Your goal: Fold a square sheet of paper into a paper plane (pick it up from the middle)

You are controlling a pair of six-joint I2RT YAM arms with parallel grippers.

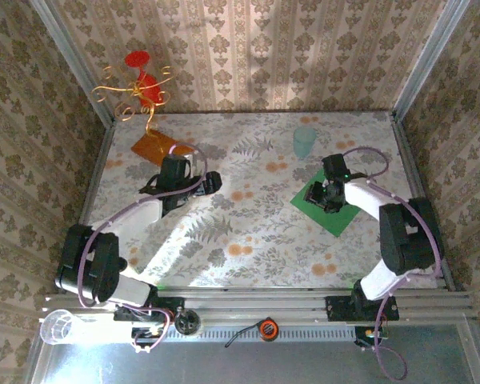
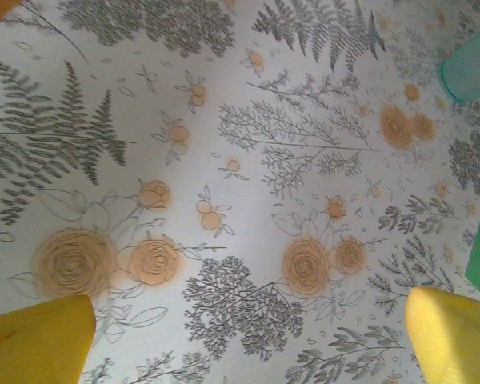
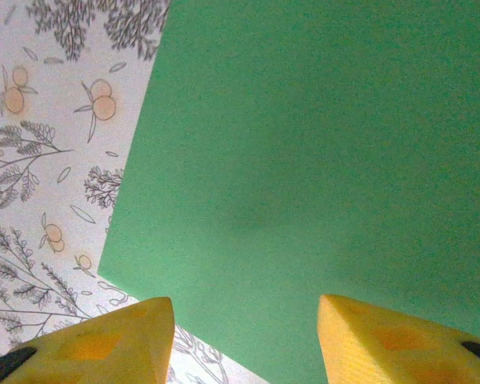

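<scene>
— Yellow fingers of the right claw stand apart over the green paper?
— Yes, half-spread, gripping nothing; the sheet lies flat, unfolded, on the table's right side. Pick-up step, I judge: next it must pinch the edge. Left claw gapes wide, well apart.

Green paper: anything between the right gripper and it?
Nothing visible. In the right wrist view the right gripper sits directly over the flat green paper, its jaws apart with bare sheet between them. The teal cup stands farther back, clear of the sheet.
</scene>
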